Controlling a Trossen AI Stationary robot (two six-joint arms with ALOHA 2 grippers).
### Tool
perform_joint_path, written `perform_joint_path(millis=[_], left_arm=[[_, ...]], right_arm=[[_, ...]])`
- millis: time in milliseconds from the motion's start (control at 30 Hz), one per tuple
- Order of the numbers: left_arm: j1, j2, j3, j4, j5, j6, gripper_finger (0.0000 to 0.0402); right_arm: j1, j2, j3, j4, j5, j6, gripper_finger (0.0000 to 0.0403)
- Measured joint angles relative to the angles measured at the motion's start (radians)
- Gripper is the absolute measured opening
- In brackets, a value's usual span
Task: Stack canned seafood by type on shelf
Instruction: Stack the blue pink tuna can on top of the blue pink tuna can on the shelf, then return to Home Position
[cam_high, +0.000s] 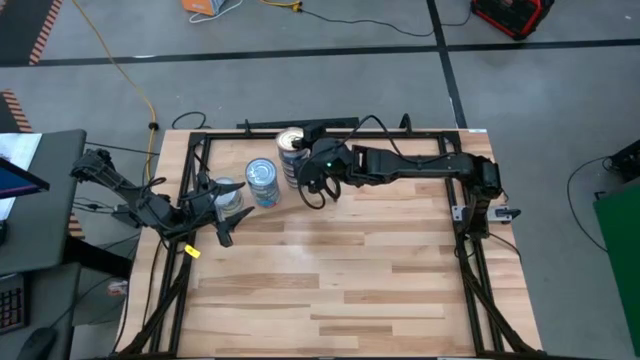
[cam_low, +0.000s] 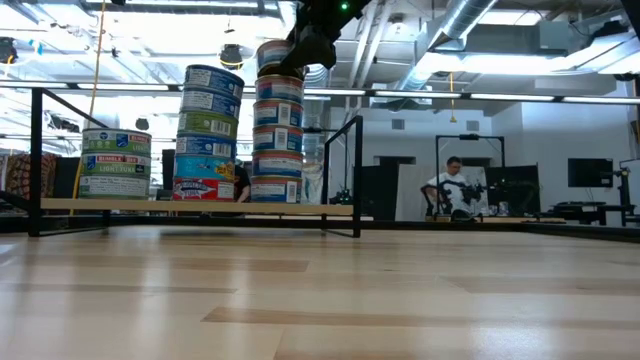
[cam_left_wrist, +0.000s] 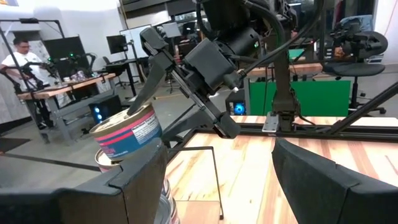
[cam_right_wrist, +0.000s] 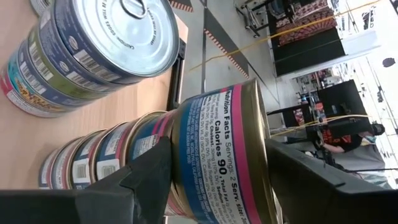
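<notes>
Right gripper (cam_high: 303, 172) grips the top tin (cam_right_wrist: 221, 155) (jaws spread wide).

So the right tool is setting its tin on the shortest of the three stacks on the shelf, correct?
Not the shortest. The low view shows the right tool holding the tilted tin on the tallest stack, the right-hand one of three on the shelf; the shortest stack is at far left.

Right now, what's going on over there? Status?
Right claw around top tin, tilted on tallest stack. Left claw open beside low stack. Nothing in the way.
</notes>
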Motion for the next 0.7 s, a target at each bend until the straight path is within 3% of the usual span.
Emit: perform_joint_path(millis=[700], left_arm=[[0.0, 0.0, 0.0, -0.003, 0.027, -0.004, 0.0279]], right_arm=[[-0.011, -0.005, 0.039, -0.079, -0.019, 0.053, 0.0277]])
